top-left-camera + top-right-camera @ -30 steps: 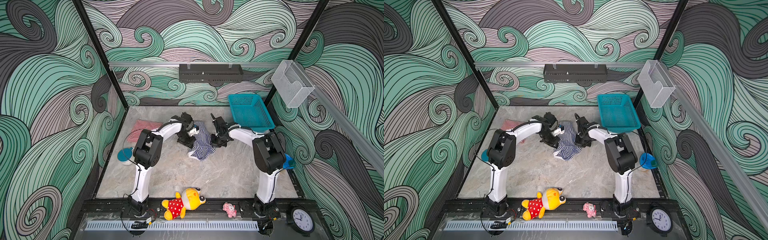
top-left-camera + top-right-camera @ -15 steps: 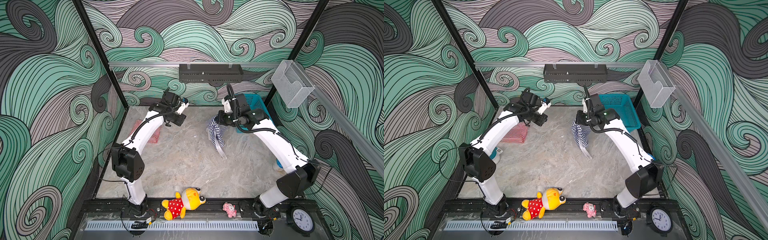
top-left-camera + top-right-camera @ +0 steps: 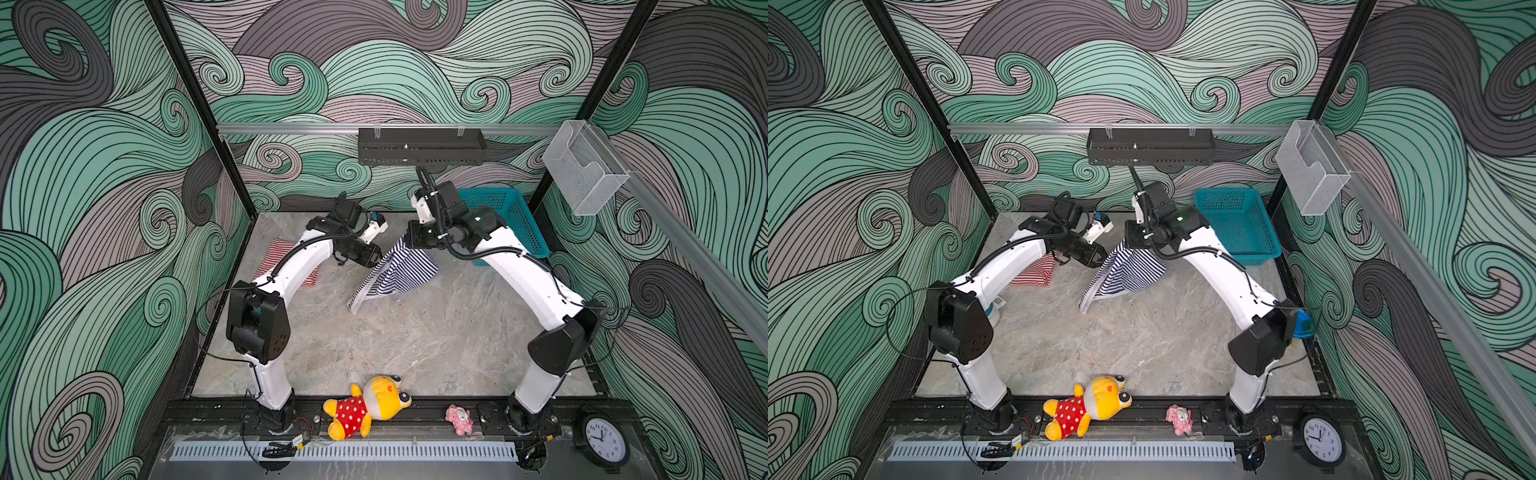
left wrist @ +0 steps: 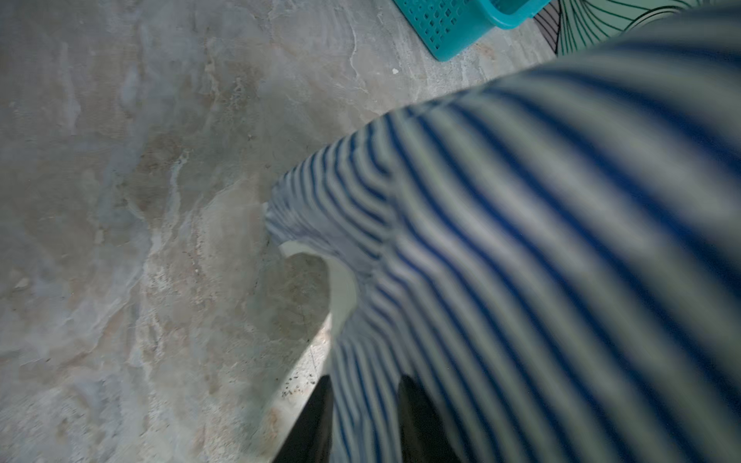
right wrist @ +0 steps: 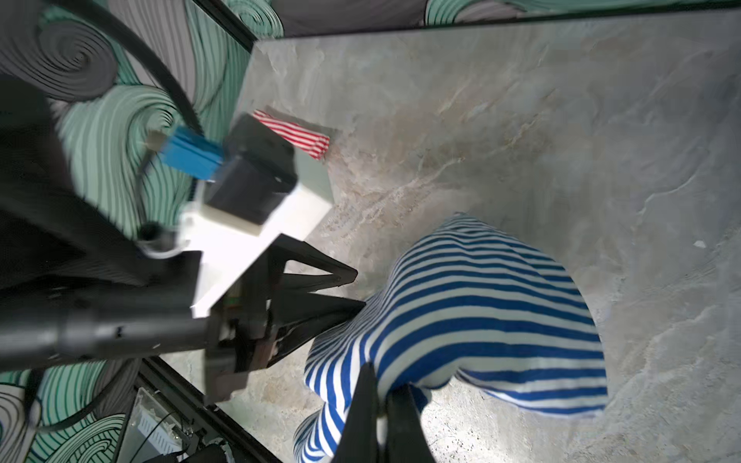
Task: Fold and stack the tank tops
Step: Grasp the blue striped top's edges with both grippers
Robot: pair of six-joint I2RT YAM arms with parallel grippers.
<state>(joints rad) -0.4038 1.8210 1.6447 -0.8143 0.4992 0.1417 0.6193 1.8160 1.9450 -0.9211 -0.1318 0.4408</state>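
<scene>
the right jaws are pinched shut on the upper edge of the navy-and-white tank top [image 3: 395, 270], which hangs above the far middle of the worktop [image 3: 415, 345], its lower corner trailing down toward the near left. the left jaws stand parted, tips right at the cloth's left edge, with striped fabric between them in the left wrist view. the red-and-white tank top [image 3: 281, 257] lies folded flat at the far left, partly behind the left arm [image 3: 307, 257]. a teal basket [image 3: 513, 216] sits far right.
</scene>
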